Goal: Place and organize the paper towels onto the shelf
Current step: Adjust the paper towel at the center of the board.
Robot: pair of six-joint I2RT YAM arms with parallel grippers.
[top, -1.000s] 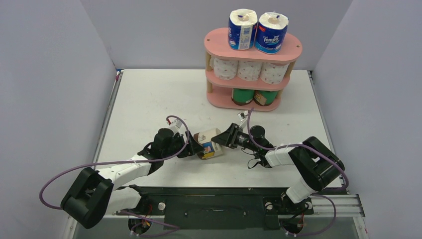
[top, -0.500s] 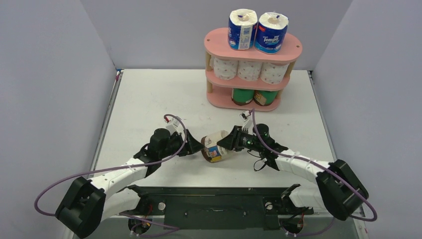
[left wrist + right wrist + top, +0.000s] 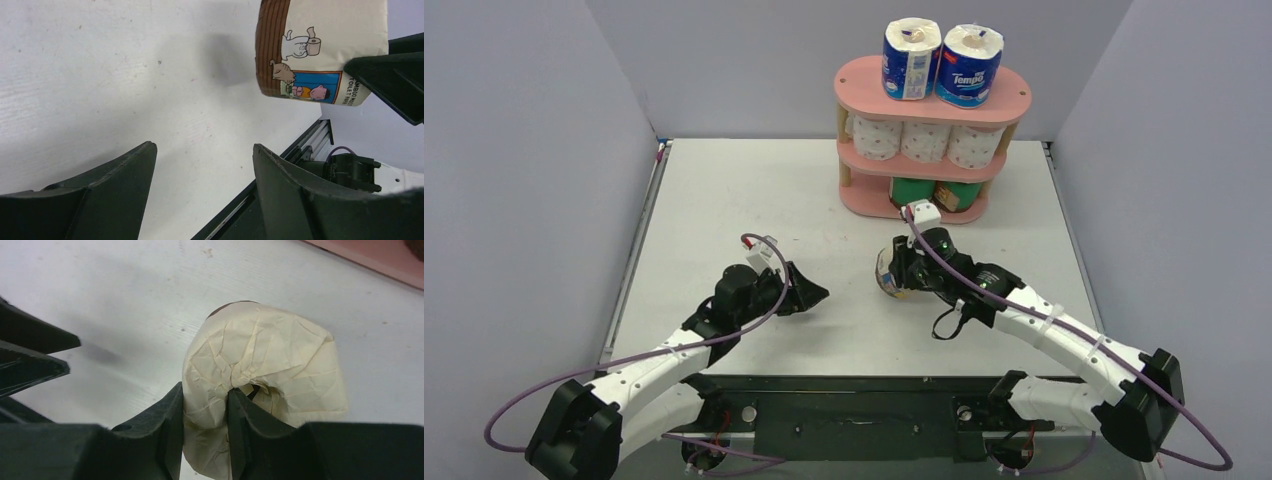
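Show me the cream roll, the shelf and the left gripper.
cream roll (image 3: 270, 355), right wrist view, crumpled end.
shelf (image 3: 859, 85), top view, top board's bare end.
left gripper (image 3: 202, 146), left wrist view, between fingertips.

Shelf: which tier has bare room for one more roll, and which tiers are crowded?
The bottom tier has a bare patch between its left post and the two green rolls. The middle tier is crowded: three white rolls fill it side by side. The top tier holds two blue-white rolls, with bare board only at its ends.
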